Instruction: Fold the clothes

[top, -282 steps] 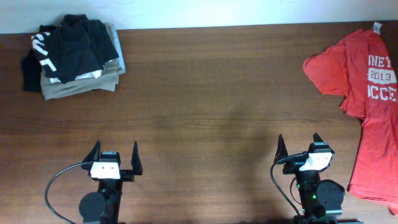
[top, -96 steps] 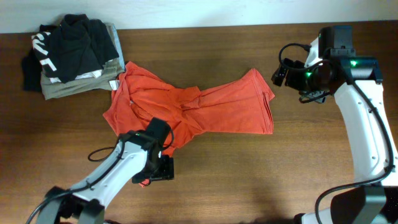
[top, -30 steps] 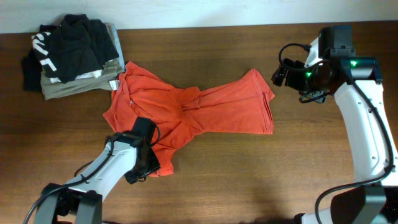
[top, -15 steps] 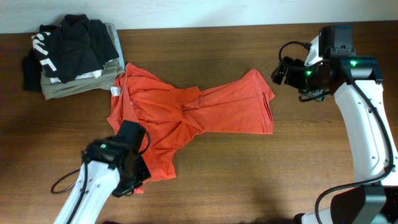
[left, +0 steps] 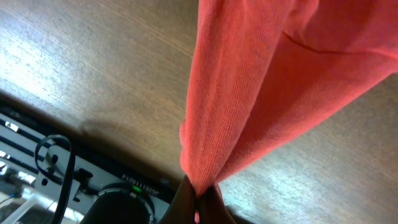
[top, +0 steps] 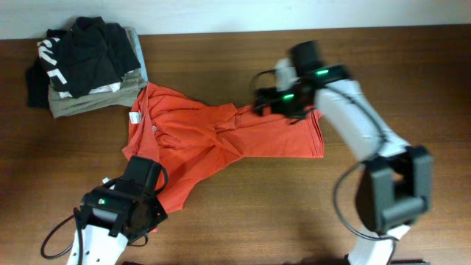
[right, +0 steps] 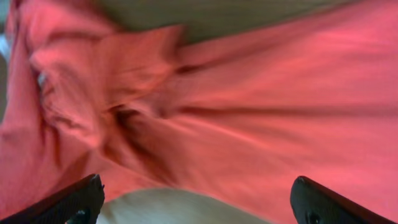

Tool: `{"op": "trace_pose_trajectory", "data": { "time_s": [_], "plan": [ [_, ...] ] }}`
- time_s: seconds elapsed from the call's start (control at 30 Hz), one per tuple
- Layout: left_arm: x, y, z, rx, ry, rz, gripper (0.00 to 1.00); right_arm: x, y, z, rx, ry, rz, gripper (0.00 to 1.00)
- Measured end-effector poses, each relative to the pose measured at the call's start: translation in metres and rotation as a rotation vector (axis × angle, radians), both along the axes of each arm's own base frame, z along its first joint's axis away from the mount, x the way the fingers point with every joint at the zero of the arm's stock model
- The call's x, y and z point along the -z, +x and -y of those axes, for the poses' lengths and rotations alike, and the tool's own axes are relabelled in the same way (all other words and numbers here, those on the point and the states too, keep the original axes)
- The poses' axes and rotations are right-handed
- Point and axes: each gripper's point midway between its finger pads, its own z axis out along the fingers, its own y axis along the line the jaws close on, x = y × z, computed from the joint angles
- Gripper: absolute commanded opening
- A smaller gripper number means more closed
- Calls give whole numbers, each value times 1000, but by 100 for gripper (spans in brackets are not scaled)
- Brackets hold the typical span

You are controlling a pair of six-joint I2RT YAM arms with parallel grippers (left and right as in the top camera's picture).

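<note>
The clothes, a red-orange T-shirt (top: 221, 132), lie bunched and twisted across the middle of the table, print side hidden. My left gripper (top: 159, 209) is at the shirt's near-left corner. In the left wrist view that gripper (left: 199, 200) is shut on a pinch of the fabric (left: 249, 93), which rises taut away from the fingers above the wood. My right gripper (top: 265, 103) hovers over the shirt's upper middle. It stands wide open (right: 199, 204), with one fingertip (right: 81, 199) at each lower corner of the right wrist view and wrinkled red cloth (right: 249, 93) filling the frame.
A stack of folded khaki garments (top: 96, 99) with a black white-printed garment (top: 81, 44) on top sits at the far left corner, touching the shirt's collar end. The right arm (top: 360, 132) reaches across the table's right half. Bare wood (top: 294, 206) lies in front.
My left gripper has shut on the shirt's near corner and drawn it toward the front-left. The right arm has swung from the far right to over the shirt, still open.
</note>
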Motion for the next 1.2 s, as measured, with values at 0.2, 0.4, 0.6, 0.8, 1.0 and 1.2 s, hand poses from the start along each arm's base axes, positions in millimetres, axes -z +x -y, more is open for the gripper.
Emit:
{"op": "trace_pose_trajectory", "data": {
  "time_s": [0.2,0.4,0.6,0.8,1.0,1.2],
  "plan": [
    [3,1,0,-3,6,-20,1,52,1,-76,-24,52,-16,90],
    [3,3,1,-3,3,-12,1,62,11,-87,30,114,-38,75],
    [3,3,1,-3,3,-11,1,77,11,-88,57,109,-71,20],
    [3,4,1,-3,2,-7,1,28,78,-67,158,169,66,4],
    [3,11,2,-7,-3,19,1,-77,203,63,478,140,474,100],
    [3,17,3,-7,-3,41,1,-77,128,199,673,-75,71,99]
  ]
}}
